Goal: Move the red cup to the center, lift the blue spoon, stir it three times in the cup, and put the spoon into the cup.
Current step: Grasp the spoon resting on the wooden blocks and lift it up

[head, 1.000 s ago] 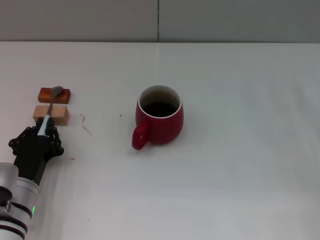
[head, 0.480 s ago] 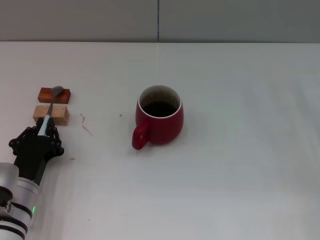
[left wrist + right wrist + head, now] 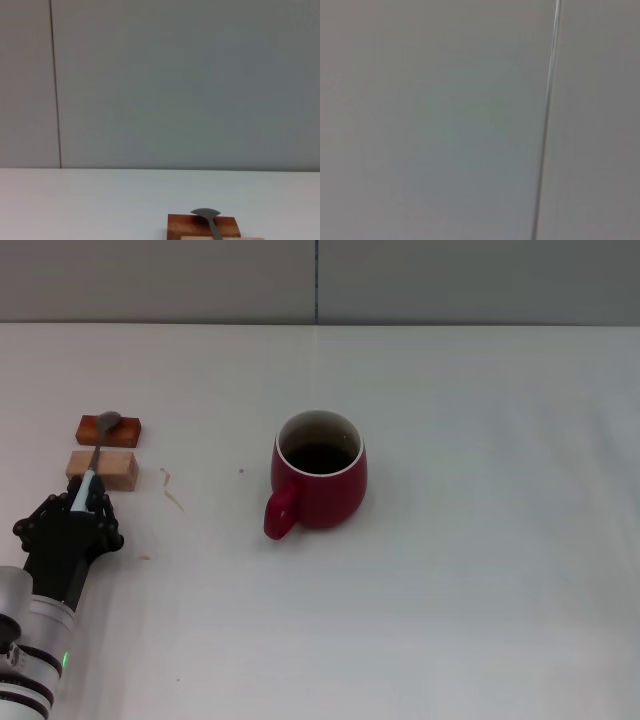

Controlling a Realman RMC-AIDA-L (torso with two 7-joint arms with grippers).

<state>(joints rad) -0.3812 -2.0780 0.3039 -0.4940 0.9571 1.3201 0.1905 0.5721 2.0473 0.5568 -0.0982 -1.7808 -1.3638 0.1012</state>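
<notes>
The red cup (image 3: 320,472) stands upright near the middle of the table in the head view, its handle toward the front left. The blue spoon (image 3: 97,452) lies across two small blocks at the left, its grey bowl on the red block. Its bowl also shows in the left wrist view (image 3: 205,214). My left gripper (image 3: 80,502) is at the near end of the spoon, shut on the pale blue handle. The right gripper is out of view; the right wrist view shows only a wall.
A red wooden block (image 3: 128,429) and a tan wooden block (image 3: 118,469) sit under the spoon at the left. They also show in the left wrist view: the red block (image 3: 182,225) and the tan block's top (image 3: 240,238). The white table (image 3: 480,570) has open surface around the cup.
My left gripper has shifted slightly to the left, and the spoon has moved with it, its bowl sliding a little left on the red block. The cup has not moved.
</notes>
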